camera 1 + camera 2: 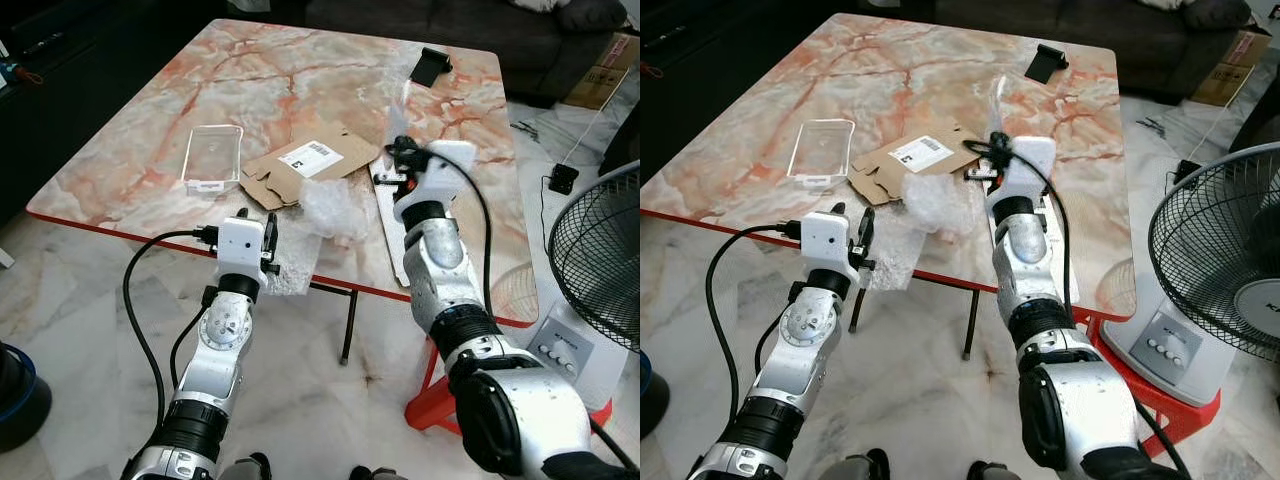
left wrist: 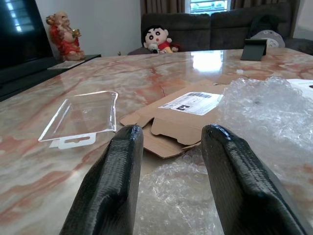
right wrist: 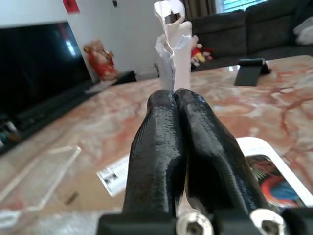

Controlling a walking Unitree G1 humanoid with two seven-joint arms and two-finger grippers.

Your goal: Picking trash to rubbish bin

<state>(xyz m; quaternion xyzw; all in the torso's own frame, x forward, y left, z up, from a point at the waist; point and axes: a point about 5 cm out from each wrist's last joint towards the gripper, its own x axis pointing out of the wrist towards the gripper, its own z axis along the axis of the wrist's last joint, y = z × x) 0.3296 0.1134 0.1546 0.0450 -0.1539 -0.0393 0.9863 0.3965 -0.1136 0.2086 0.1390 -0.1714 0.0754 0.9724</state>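
L gripper (image 2: 168,161) fingers apart over bubble wrap (image 1: 335,210), nxt close; R gripper (image 3: 177,105) clamps plastic scrap (image 3: 172,34), needs binning.

Table (image 1: 150,120): pink-orange marble veining, red edge. Cardboard (image 1: 300,172): brown, white barcode label at its middle. Plastic tray (image 1: 213,157) and bubble wrap (image 1: 335,210): clear. Right gripper (image 3: 174,105): black fingers pinching white wrapper (image 3: 173,44). Left gripper (image 2: 171,147): black. Arms silver. Fan (image 1: 598,265): black grille, white base.
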